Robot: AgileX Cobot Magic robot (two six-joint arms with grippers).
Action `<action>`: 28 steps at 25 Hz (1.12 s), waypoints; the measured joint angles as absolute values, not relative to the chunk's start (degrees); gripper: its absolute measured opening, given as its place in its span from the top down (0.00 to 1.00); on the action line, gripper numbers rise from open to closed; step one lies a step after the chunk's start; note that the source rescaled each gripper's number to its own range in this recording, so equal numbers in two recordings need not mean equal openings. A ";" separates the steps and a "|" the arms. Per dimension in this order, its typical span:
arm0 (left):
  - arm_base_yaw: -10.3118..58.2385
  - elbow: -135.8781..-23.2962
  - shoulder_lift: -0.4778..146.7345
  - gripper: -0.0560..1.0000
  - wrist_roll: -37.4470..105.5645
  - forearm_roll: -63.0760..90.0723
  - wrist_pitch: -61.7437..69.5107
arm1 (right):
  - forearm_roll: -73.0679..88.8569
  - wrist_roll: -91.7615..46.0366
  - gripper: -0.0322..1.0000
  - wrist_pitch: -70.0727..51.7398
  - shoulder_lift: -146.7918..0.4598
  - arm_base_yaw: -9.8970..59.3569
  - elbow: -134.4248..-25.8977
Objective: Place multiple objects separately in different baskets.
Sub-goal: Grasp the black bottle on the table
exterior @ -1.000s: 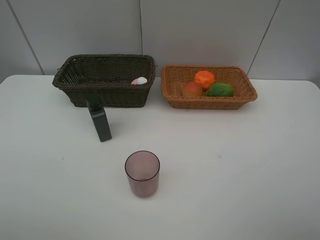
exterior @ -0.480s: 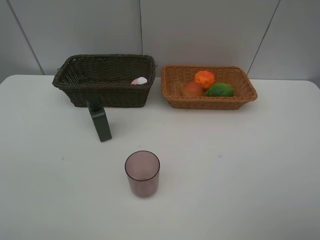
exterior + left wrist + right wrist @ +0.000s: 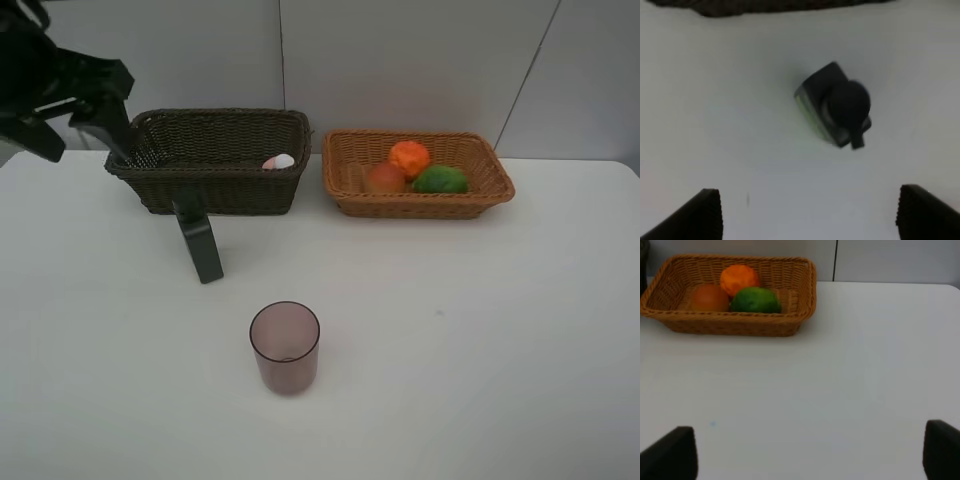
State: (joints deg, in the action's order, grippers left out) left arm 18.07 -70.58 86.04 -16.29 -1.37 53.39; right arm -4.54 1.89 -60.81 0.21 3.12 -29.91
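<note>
left gripper (image 3: 812, 217): hanging wide open, gripping nothing, up beside dark basket's (image 3: 210, 165) left end
green bottle (image 3: 832, 105): standing just before that basket, lying ahead of the jaws, apart from both
right gripper (image 3: 807, 455): gaping wide, empty, facing tan basket (image 3: 800, 295)
cup (image 3: 285, 347): standing upright, nearer front
table (image 3: 480, 330): white, carrying both baskets
wall panels (image 3: 400, 60): grey, running behind baskets

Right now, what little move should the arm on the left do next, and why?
Probably bring the left gripper down around the dark green bottle. Its jaws are open and empty, its wrist camera looks down on the bottle, and the bottle stands on the table outside the dark basket. The cup is also out, but farther from that gripper.
</note>
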 joint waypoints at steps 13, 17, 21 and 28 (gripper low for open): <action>23.55 -90.96 110.70 0.09 -33.80 -2.89 65.80 | -4.54 1.89 0.04 -60.81 0.21 3.12 -29.91; 23.55 -90.96 111.19 0.09 -35.71 -2.89 64.41 | -4.54 1.89 0.04 -60.81 0.21 3.12 -29.91; 23.55 -90.96 111.19 0.09 -36.80 -3.08 64.05 | -4.54 1.89 0.04 -60.81 0.21 3.12 -29.91; 23.55 -86.97 111.19 0.09 -38.54 -3.46 62.63 | -4.54 1.89 0.04 -60.81 0.21 3.12 -29.91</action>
State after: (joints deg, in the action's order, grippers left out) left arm 23.55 -86.97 111.19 -38.54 -3.46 62.63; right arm -4.54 1.89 -60.81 0.21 3.12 -29.91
